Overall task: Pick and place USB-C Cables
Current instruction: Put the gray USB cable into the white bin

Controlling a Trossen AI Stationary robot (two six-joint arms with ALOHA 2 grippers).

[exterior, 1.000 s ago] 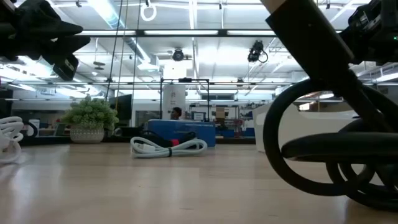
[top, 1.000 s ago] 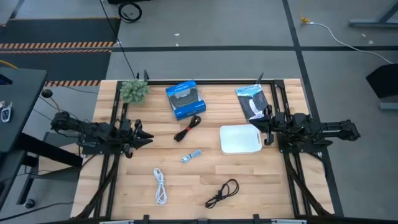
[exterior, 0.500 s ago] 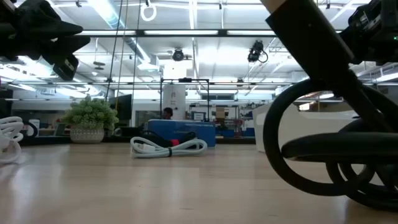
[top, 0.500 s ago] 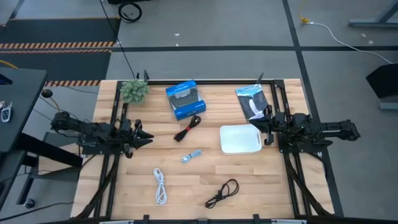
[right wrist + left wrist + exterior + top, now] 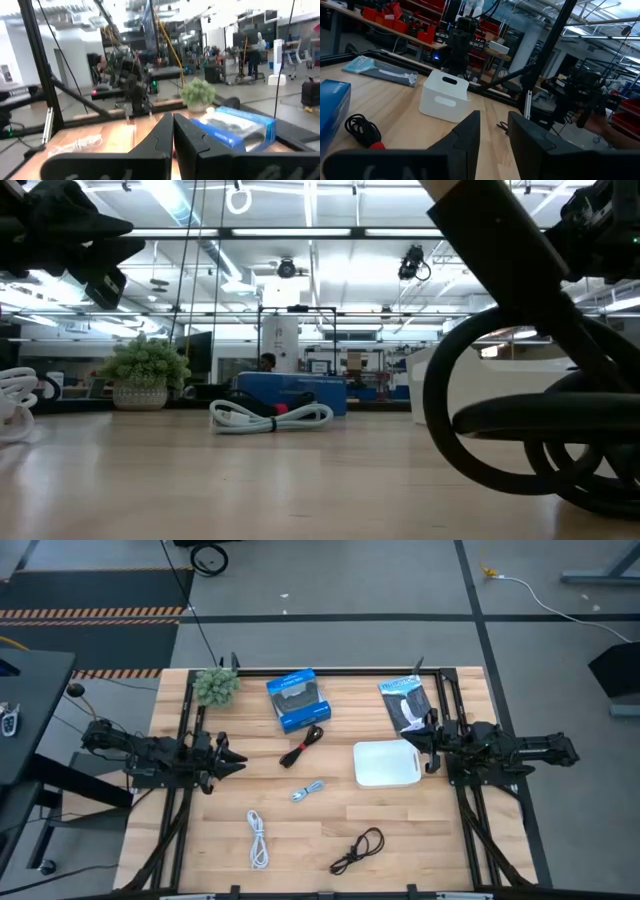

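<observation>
Four bundled cables lie on the wooden table, apart from each other. The black cable with red (image 5: pixel 305 747) sits just near of the blue box, the pale blue-grey cable (image 5: pixel 308 790) mid-table, the white cable (image 5: pixel 258 838) near-left, and the black cable (image 5: pixel 358 850) near the front edge. My left gripper (image 5: pixel 236 761) hovers open at the left side, pointing toward the table's right, and touches nothing. My right gripper (image 5: pixel 428 745) hovers shut beside the white bin's right side. In the left wrist view my left gripper (image 5: pixel 494 137) shows a narrow gap; in the right wrist view my right gripper (image 5: pixel 173 131) shows none.
A white bin (image 5: pixel 386 763) stands right of centre. A blue box (image 5: pixel 297 698), a flat black-and-white packet (image 5: pixel 408 703) and a small potted plant (image 5: pixel 215 685) line the far edge. Black frame rails (image 5: pixel 180 810) run along both sides. Bare wood lies between the cables.
</observation>
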